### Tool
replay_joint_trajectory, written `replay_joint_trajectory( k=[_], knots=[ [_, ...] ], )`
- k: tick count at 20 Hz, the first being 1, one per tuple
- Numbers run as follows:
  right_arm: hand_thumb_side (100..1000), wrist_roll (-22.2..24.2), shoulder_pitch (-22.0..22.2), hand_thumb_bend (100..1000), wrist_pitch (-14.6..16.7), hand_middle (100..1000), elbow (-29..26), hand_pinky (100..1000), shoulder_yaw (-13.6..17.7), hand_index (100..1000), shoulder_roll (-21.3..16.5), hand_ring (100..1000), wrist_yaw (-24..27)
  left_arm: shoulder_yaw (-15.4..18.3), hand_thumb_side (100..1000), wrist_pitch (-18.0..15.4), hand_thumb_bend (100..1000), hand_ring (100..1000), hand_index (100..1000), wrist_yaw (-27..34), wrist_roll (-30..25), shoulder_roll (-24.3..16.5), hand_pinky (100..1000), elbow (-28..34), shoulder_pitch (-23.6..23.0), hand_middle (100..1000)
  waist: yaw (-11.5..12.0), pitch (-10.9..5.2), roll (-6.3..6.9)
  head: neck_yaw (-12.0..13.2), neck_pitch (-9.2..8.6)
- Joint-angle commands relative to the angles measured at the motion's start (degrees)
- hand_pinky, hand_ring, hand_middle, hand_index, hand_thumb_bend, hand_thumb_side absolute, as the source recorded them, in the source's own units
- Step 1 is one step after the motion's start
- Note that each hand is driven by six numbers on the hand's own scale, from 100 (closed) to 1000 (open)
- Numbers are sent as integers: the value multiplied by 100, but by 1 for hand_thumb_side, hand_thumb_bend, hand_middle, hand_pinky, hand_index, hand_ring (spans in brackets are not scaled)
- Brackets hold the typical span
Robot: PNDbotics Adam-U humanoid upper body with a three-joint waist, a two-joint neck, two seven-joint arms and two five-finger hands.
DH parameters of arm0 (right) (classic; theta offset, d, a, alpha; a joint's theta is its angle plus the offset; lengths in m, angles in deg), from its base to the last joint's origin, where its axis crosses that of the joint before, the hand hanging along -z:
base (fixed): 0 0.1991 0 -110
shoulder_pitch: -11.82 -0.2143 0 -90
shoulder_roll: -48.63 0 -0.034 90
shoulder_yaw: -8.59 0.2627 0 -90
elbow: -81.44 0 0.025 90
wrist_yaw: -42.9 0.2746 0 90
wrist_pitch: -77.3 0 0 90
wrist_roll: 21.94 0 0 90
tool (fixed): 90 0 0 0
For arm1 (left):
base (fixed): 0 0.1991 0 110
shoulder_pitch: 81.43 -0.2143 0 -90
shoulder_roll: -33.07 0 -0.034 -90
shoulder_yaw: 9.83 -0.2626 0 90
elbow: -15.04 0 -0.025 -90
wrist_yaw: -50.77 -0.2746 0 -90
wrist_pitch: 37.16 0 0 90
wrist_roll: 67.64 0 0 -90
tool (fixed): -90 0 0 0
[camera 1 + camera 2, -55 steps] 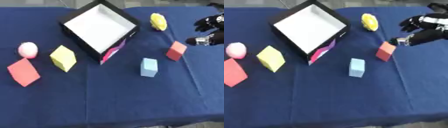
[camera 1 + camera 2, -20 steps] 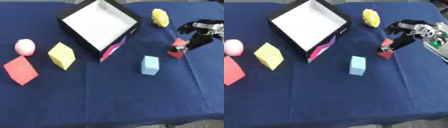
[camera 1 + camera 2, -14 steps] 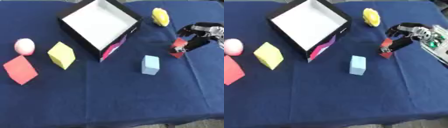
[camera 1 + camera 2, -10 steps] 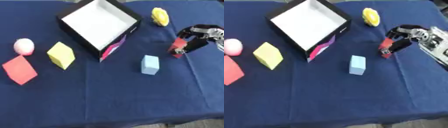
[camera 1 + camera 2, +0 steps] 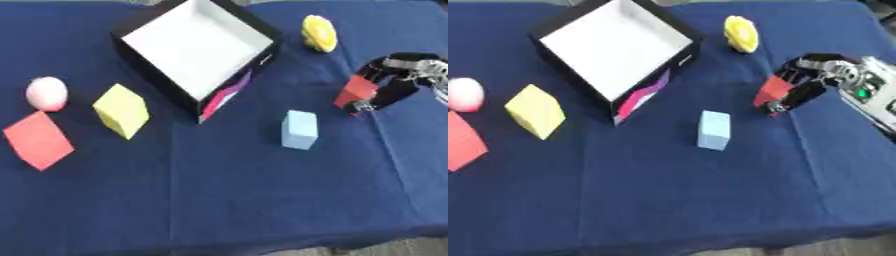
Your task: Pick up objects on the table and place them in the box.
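Early stage: the box (image 5: 197,47) is empty, five objects lie on the surface (image 5: 227,200), and the right robot hand (image 5: 811,85) grips the small red block (image 5: 773,90).

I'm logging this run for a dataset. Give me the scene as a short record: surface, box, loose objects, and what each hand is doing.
surface: table under a blue cloth
box: open, white inside, nothing in it
loose objects: pink ball, big red block, yellow block, light blue block, yellow round thing
right hand: fingers curled round the small red block
left hand: not in view
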Motion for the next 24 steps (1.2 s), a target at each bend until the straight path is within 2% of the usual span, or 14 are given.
replay_joint_trajectory(
  k=[1,6,11,13,18,21,24],
  knots=[
    [314,-21,-80,518,-53,778,46,828,76,870,-111,877,-2,55,874,-2,150,832,912,2,-23,-115,805,88,48,855,2,13,21,-25,31],
    [260,-113,-98,468,-152,711,126,812,70,820,-48,865,136,59,874,1,151,830,911,3,-18,-106,805,89,36,855,4,19,27,-41,31],
    [100,-390,-99,355,-187,567,167,778,93,710,-14,794,459,57,874,5,152,831,911,6,-21,-100,805,89,29,855,-2,8,19,-29,31],
    [100,-598,-119,267,-150,522,144,763,125,664,-5,770,573,61,873,1,153,831,911,9,-18,-101,805,92,31,855,-7,-7,14,-18,31],
    [100,-1021,-202,201,-20,493,-285,753,337,633,-58,751,764,70,869,-11,153,831,911,11,-18,-124,806,108,23,854,-23,-47,9,18,31],
    [100,-1016,-362,183,2,499,-686,753,580,642,-144,743,750,69,867,-16,152,832,911,12,-22,-144,806,119,14,853,-39,-76,0,29,31],
    [100,-895,-710,169,-9,502,-951,754,719,646,-168,745,810,64,865,-17,153,832,911,8,-30,-163,806,127,10,852,-41,-109,-18,38,31]
  ],
)
